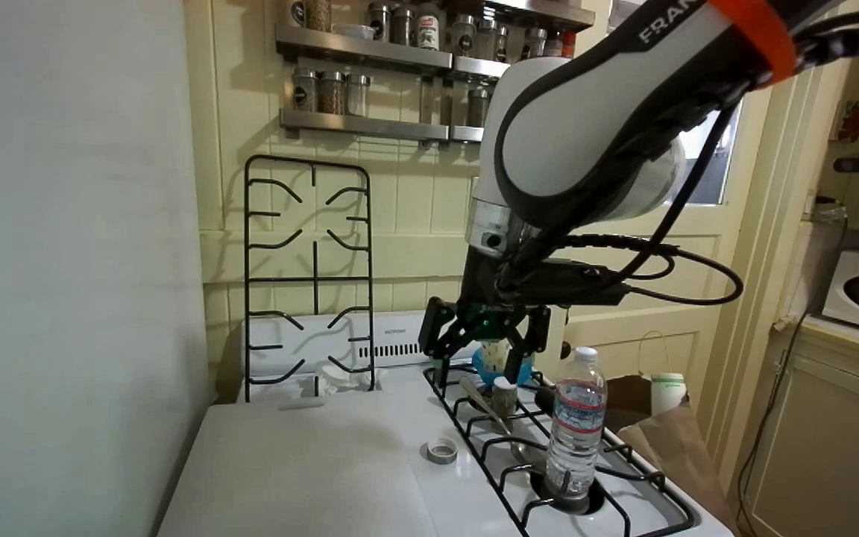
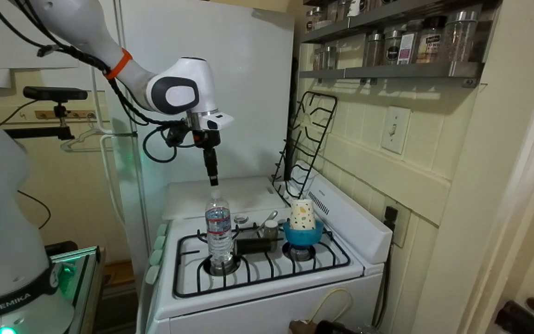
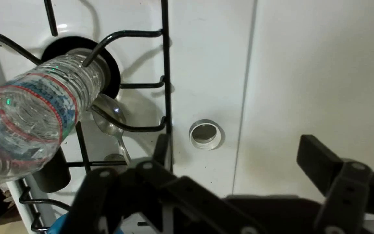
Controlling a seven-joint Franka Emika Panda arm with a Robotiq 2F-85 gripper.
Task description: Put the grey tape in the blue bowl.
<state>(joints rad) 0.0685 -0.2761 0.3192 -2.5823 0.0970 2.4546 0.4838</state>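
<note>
The grey tape [image 1: 441, 452] is a small low ring lying flat on the white stove top, left of the black grate; it also shows in an exterior view [image 2: 241, 219] and in the wrist view [image 3: 206, 144]. The blue bowl [image 2: 303, 236] sits on the grate at the back with a spotted cup in it; in an exterior view [image 1: 480, 365] my gripper partly hides it, and only its edge shows in the wrist view [image 3: 57, 225]. My gripper [image 1: 476, 371] is open and empty, above the stove. In the wrist view [image 3: 234, 148] the tape appears between the fingers, nearer the left one.
A clear water bottle [image 2: 219, 232] stands upright on the front burner. A spoon [image 3: 109, 118], a small jar [image 1: 504, 397] and a dark cylinder [image 2: 253, 246] lie or stand on the grate [image 2: 188, 294]. A second grate [image 1: 310, 280] leans against the wall.
</note>
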